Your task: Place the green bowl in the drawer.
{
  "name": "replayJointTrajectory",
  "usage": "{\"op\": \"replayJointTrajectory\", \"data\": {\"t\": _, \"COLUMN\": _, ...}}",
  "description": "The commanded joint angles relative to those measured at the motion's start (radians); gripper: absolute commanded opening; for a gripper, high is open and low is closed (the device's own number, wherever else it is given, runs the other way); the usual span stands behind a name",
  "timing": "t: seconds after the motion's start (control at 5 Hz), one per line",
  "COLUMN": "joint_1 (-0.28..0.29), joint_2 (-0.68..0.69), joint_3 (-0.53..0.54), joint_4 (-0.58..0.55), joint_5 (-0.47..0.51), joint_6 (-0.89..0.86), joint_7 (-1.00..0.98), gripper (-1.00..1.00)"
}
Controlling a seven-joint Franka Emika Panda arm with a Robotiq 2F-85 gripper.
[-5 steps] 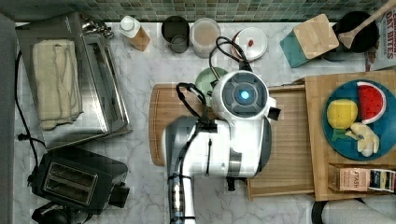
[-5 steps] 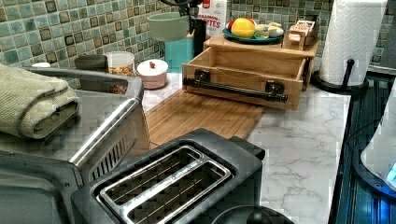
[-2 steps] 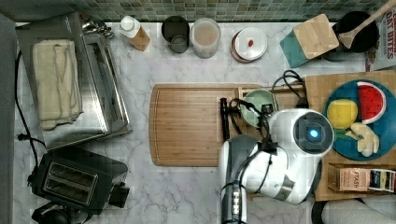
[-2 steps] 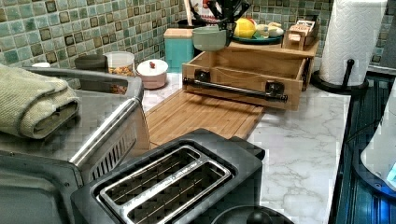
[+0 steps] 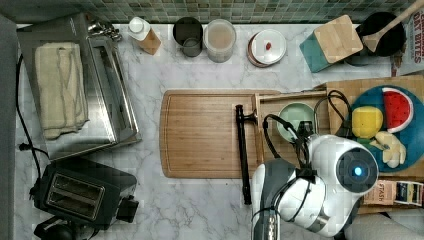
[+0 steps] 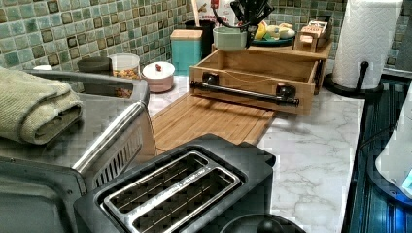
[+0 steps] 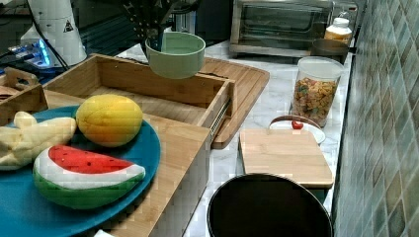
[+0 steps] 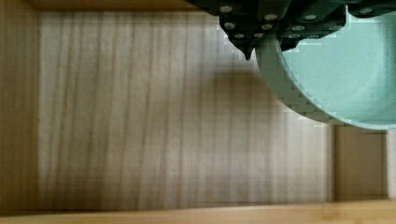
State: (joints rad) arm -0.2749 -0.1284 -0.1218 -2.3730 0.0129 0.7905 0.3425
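Green bowl (image 7: 176, 54), small, round and pale mint, hangs above your open light-wood drawer (image 6: 252, 77), pinched at its rim by the black gripper (image 7: 154, 37), so you need only lower and release it.

"BITES" on box (image 5: 413, 40), top view's right edge

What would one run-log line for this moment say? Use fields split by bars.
phase: carry | pincer: shut on green bowl rim | bowl: held above open drawer, not set down | next: lower, release
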Motion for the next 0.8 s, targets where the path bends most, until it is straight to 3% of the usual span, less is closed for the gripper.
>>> {"op": "replayJointTrajectory", "data": {"t": 0.2, "joint_1": -0.054, "joint_2": -0.048, "joint_3": -0.009, "joint_4": -0.052, "joint_5": 0.005, "joint_6": 0.108, "joint_7": -0.068, "gripper": -1.0}}
{"op": "replayJointTrajectory", "data": {"t": 0.6, "joint_1": -0.041, "joint_2": 0.059, "joint_3": -0.046, "joint_4": 0.089, "joint_5": -0.012, "joint_6": -0.112, "joint_7": -0.069, "gripper": -1.0}}
{"op": "replayJointTrajectory", "data": {"t": 0.8, "joint_1": -0.034, "joint_2": 0.045, "joint_3": -0.051, "joint_4": 0.029, "joint_5": -0.015, "joint_6": -0.043, "joint_7": -0.039, "gripper": -1.0}}
